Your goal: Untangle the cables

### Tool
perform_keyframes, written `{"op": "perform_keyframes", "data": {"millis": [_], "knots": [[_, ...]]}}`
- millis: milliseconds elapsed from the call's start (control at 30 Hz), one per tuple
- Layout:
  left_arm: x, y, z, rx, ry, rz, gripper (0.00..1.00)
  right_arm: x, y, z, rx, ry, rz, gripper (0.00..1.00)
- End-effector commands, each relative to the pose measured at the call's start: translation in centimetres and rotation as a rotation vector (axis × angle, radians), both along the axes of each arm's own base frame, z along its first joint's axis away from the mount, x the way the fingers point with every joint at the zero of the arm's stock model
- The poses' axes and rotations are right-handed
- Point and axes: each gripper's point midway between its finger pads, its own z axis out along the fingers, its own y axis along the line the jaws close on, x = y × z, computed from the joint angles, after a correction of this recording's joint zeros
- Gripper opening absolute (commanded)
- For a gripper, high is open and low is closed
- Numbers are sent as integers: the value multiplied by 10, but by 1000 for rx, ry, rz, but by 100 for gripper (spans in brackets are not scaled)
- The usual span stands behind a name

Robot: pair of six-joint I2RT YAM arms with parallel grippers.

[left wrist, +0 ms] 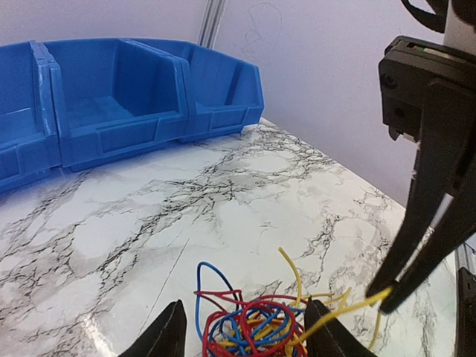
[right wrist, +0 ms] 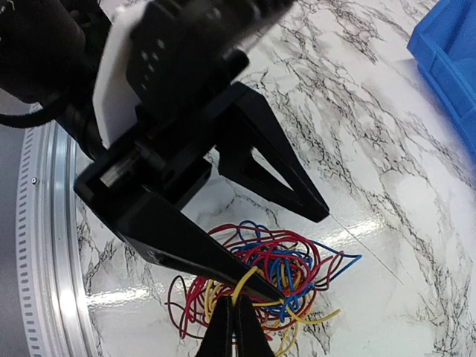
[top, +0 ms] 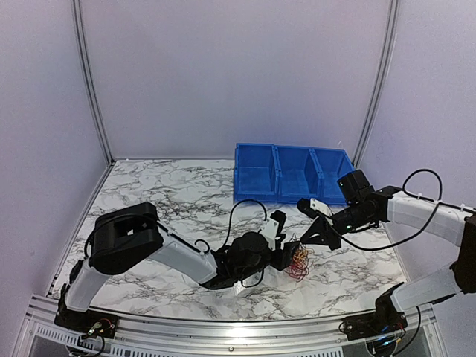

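- looking at the cables [top: 299, 263] first: a small loose knot of red, blue and yellow wires. it lies on the worktop [top: 171, 195] toward the near edge, well apart from the bins [top: 294, 172].
- how would they handle?
- by my guess they're very light, soft and springy. pull one strand with nothing pinning the rest and the whole bunch would likely drag along. they also look thin enough to slip out of a loose pinch.
- and the pincers?
- the right pincer [left wrist: 387, 291] is closed to its tips on a yellow cable [left wrist: 338, 314] that leads out of the knot. the left pincer [left wrist: 249, 341] stands open and low over the worktop, one finger on each side of the bunch. i can't see either finger pressing the wires.
- where to take hold, then?
- i'd close the left on the dense middle, where the red and blue loops cross, and pin it down. the right, with the yellow one in its tips, could then draw that strand away from the knot. it calls for a slow pull, since a loop could tighten instead of slipping free.
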Motion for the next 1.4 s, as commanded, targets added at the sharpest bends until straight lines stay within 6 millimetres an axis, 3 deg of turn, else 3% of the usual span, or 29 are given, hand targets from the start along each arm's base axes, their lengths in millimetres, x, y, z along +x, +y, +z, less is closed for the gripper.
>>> {"op": "perform_keyframes", "data": {"millis": [0,100,200,333,467,767,1033,1367], "knots": [[8,-18,-13,-25,-6,22,54,-1,9,27,64,-11,31,0],[12,-24,-27,-35,18,35,49,-7,13,41,99,3,60,0],[12,-26,-42,-23,29,38,30,-10,15,60,133,-3,79,0],[10,-29,-56,-15,49,26,8,-14,19,99,197,-54,102,0],[8,-31,-70,-1,68,19,1,-7,21,145,232,-152,107,0],[2,-32,-88,40,88,-3,0,1,28,268,345,-364,156,0],[-1,-30,-93,67,90,-5,0,4,29,360,460,-532,194,0],[-2,-26,-101,102,98,-1,0,-1,22,431,527,-742,192,0]]}}
